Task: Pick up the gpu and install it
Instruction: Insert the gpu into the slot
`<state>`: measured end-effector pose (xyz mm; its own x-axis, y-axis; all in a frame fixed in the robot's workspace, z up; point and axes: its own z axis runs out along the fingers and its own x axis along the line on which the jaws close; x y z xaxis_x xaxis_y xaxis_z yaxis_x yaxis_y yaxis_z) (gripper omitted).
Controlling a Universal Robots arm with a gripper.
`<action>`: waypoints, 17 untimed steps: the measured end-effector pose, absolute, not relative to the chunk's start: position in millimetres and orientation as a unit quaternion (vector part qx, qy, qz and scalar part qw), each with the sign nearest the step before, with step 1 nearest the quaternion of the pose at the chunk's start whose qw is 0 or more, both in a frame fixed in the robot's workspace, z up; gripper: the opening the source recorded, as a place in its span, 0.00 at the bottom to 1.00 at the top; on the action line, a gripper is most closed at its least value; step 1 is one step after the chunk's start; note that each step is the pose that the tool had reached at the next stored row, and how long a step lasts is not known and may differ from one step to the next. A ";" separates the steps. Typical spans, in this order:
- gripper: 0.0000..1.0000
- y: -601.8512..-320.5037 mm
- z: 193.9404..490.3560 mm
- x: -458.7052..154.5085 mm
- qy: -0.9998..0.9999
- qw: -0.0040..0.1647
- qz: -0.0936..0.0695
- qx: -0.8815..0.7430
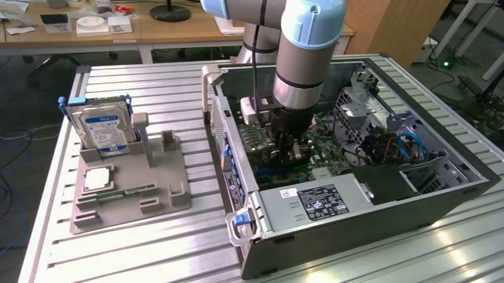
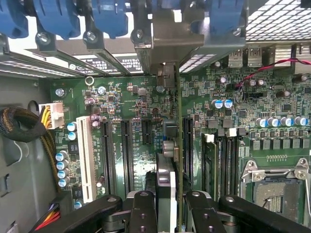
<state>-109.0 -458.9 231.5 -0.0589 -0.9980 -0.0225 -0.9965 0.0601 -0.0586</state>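
My gripper (image 1: 288, 152) reaches down inside the open computer case (image 1: 441, 191), low over the green motherboard (image 2: 126, 102). It is shut on the gpu (image 2: 166, 167), which the wrist view shows edge-on between the two black fingers (image 2: 142, 211). The card runs along the black expansion slots (image 2: 125, 155) toward the case's rear wall. Its silvery metal bracket (image 2: 167, 46) stands at the rear openings, among the blue slot latches (image 2: 109, 17). How deep the card sits in its slot cannot be told.
A grey fixture (image 1: 130, 188) on the exterior view's left holds the silver hard drive (image 1: 102, 127) upright and a green memory stick (image 1: 126, 193). Inside the case are a grey power supply (image 1: 315, 203), a drive cage (image 1: 370, 109), installed memory (image 2: 209, 165) and cable bundles (image 2: 24, 126).
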 end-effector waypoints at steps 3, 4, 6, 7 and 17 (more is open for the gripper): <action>0.28 -458.9 230.7 -108.7 0.727 0.028 -0.014 -0.685; 0.28 -458.9 230.5 -108.7 0.728 0.028 -0.014 -0.685; 0.28 -458.9 230.0 -108.5 0.727 0.028 -0.014 -0.685; 0.28 -458.9 229.9 -108.5 0.727 0.028 -0.014 -0.685; 0.28 -458.9 228.8 -109.0 0.727 0.028 -0.014 -0.686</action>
<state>-109.0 -458.9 228.8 -0.0585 -0.9980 -0.0221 -0.9965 0.0598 -0.0586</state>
